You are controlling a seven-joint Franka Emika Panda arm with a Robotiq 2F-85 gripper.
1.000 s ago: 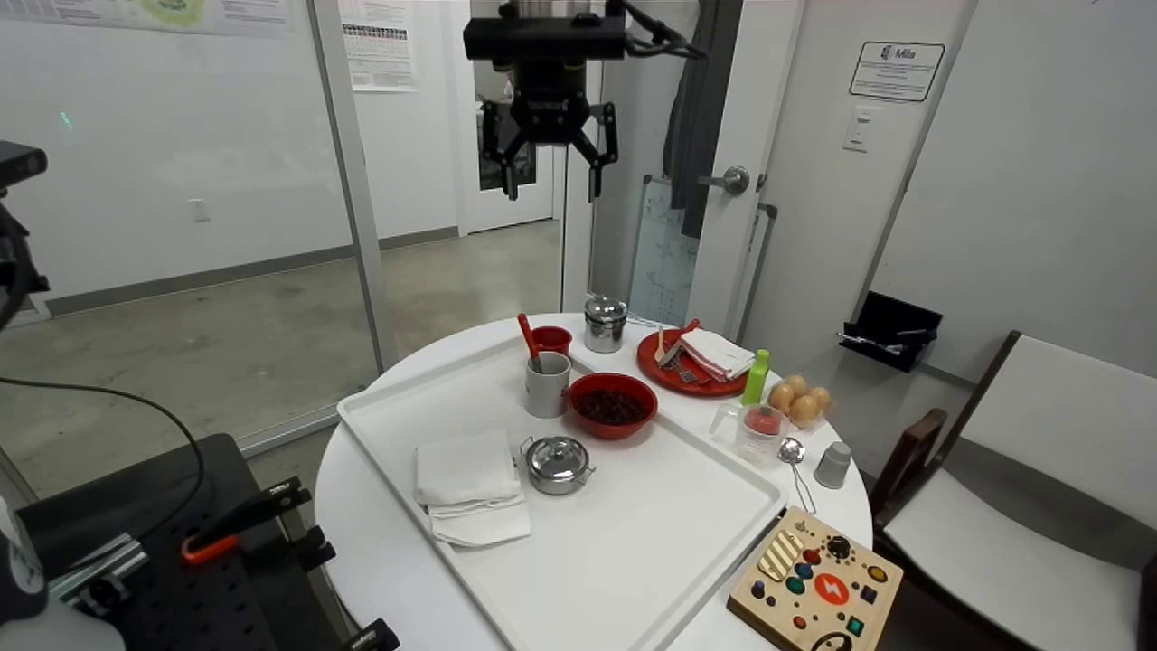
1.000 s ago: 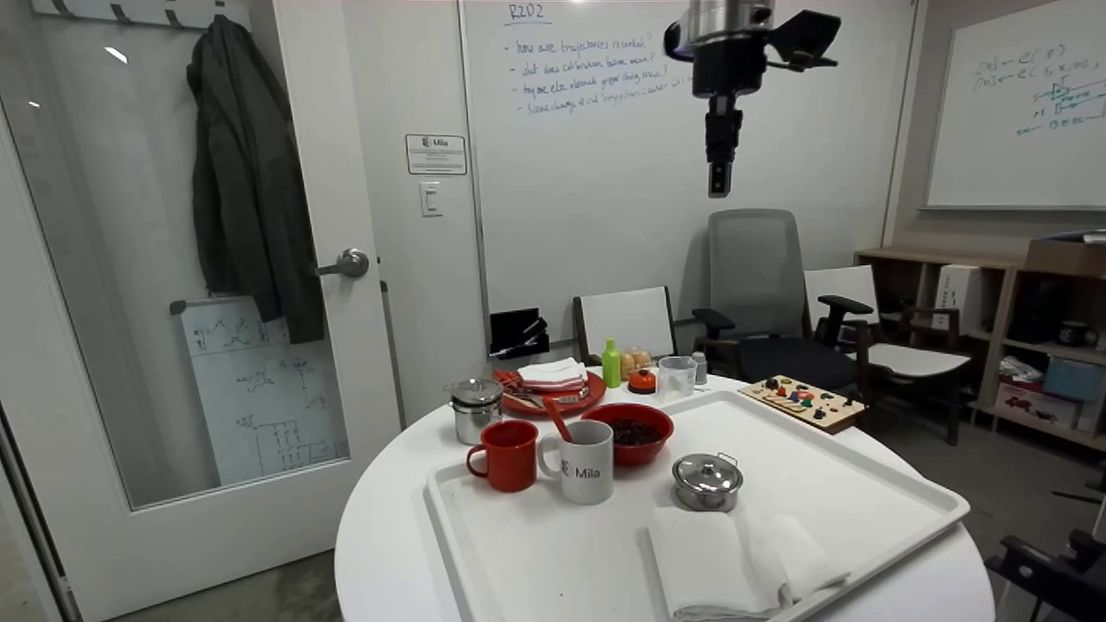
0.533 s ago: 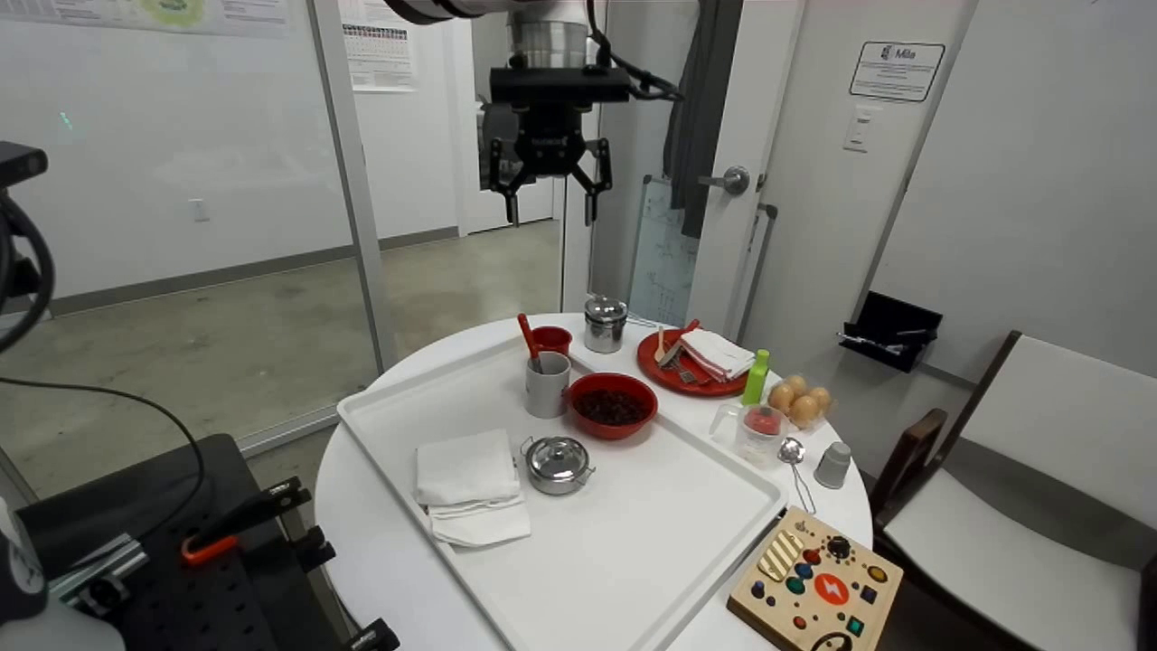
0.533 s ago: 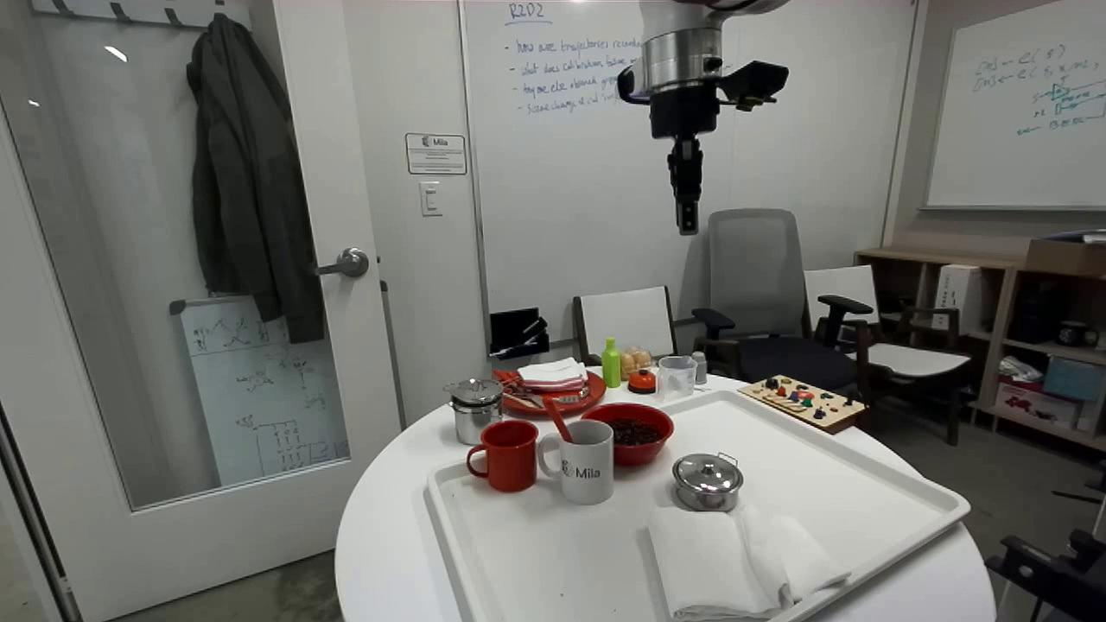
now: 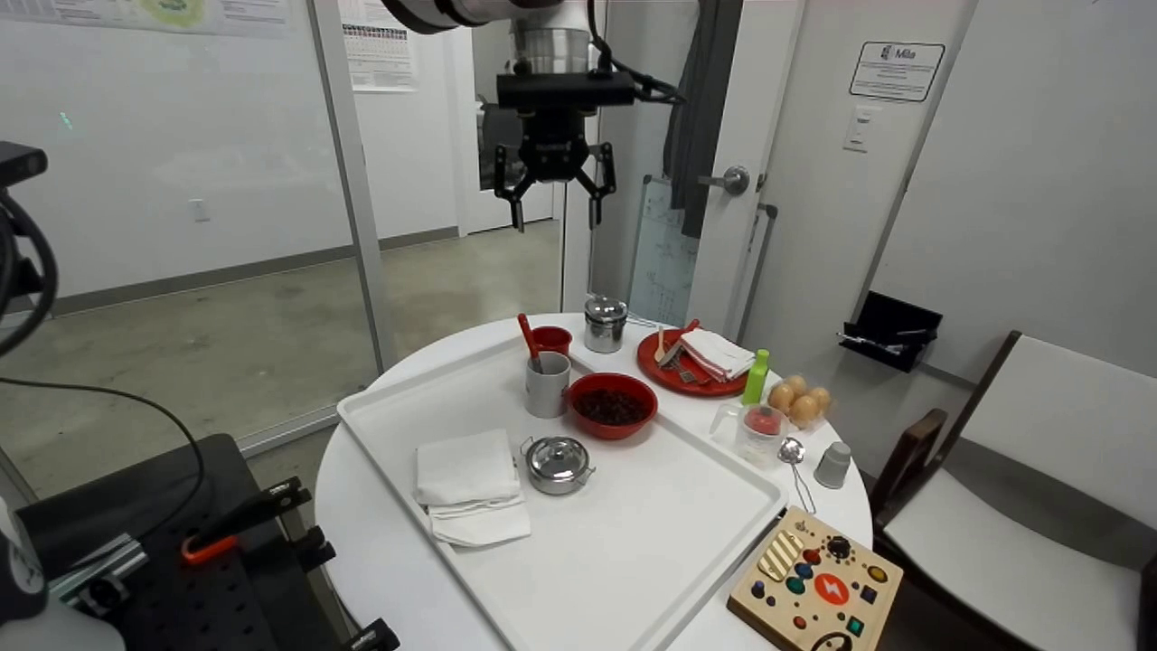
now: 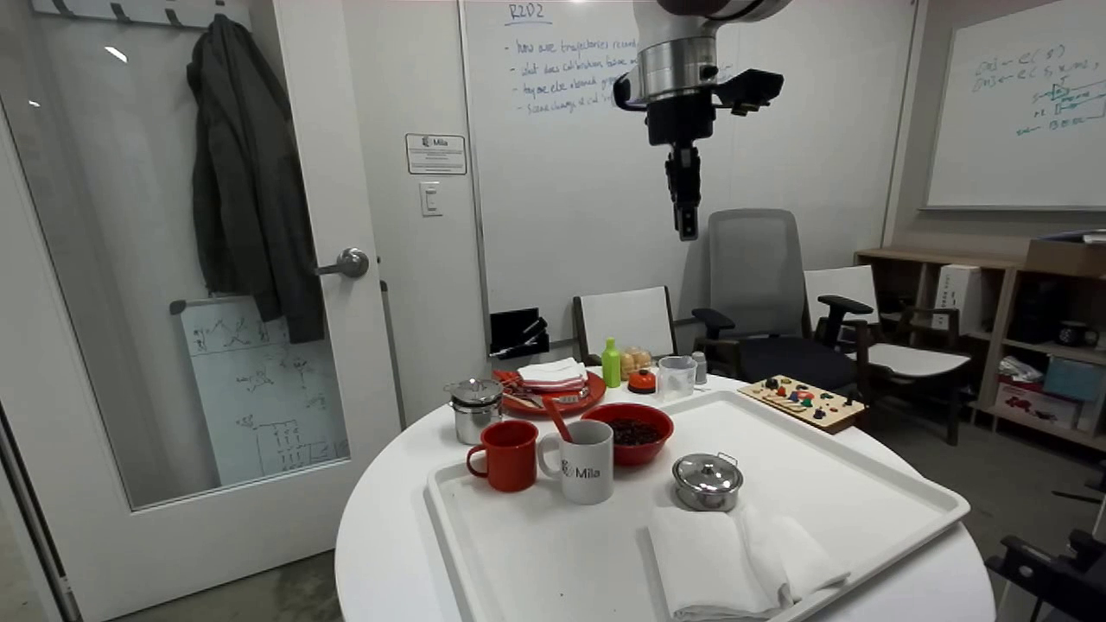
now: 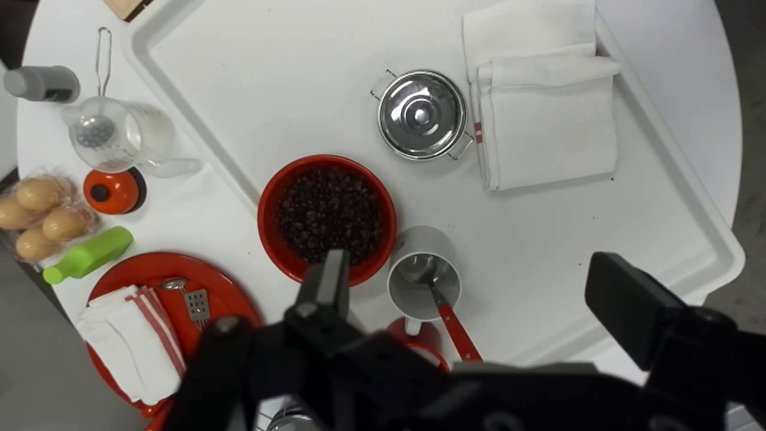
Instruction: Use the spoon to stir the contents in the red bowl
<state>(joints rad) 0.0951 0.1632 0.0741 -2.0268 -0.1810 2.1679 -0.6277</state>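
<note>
The spoon has a red handle and a metal head. It stands tilted in a white mug, with its handle sticking out, also seen in both exterior views. The red bowl sits beside the mug on the tray and shows in both exterior views. Its contents are dark, bean-like pieces. My gripper is open and empty, high above the table, also in an exterior view. In the wrist view its fingers stand wide apart, with the mug and spoon between them far below.
The mug and bowl stand on a white tray with a lidded steel pot and folded white cloth. A red cup is close beside the mug. A steel canister, red plate and green bottle stand behind.
My gripper has come down, mostly in the earlier half second and only slightly since. It stays open. The spoon, mug and red bowl have not moved.
</note>
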